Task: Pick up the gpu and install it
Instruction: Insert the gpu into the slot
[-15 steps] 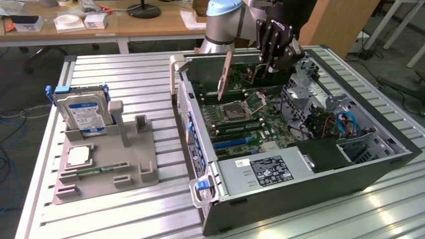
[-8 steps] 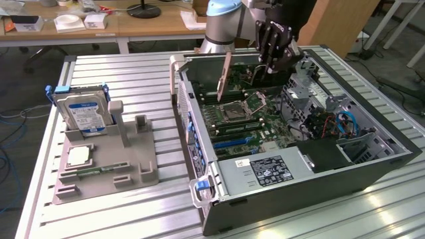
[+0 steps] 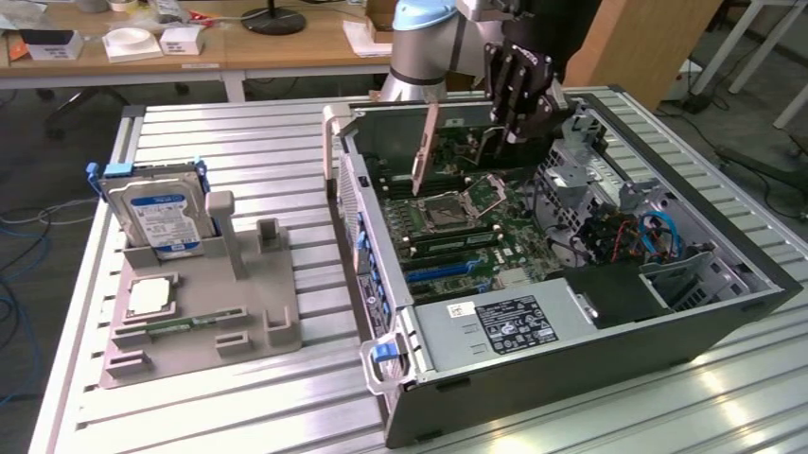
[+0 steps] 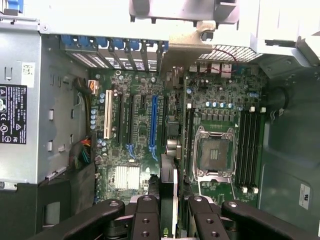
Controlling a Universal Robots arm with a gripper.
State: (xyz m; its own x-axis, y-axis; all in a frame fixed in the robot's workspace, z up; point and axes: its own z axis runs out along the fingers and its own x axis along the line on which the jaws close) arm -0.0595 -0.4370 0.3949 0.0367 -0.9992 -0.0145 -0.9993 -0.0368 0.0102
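The gpu (image 3: 430, 142) stands on edge inside the open computer case (image 3: 707, 322), held upright above the motherboard (image 3: 467, 236) near the case's far wall, its metal end bracket seen as a tall reddish-brown strip in the exterior view. From the wrist view the card (image 4: 169, 175) runs as a narrow dark and pale band straight away from the pincer (image 4: 174, 210), lined up beside the long blue expansion slot (image 4: 153, 122). Its long axis lies along the row of slots, pointing from the pincer toward the rear bracket openings (image 4: 125, 50) of the case, with its connector edge facing down at the board. The black pincer (image 3: 524, 90) is pinching the gpu by its upper edge, one finger on each flat side, and is partly spread to the card's thickness. To do this step well, I judge the card should stay plumb and parallel to its slot, with the metal end bracket meeting the rear opening before any downward push, and pressure should be even along the whole edge so neither end seats first. The empty processor socket (image 3: 445, 210) sits close by and should not be brushed. Outside the case, on the slatted tabletop (image 3: 253, 416), a grey holder (image 3: 240, 312) carries a silver hard drive (image 3: 158, 213).
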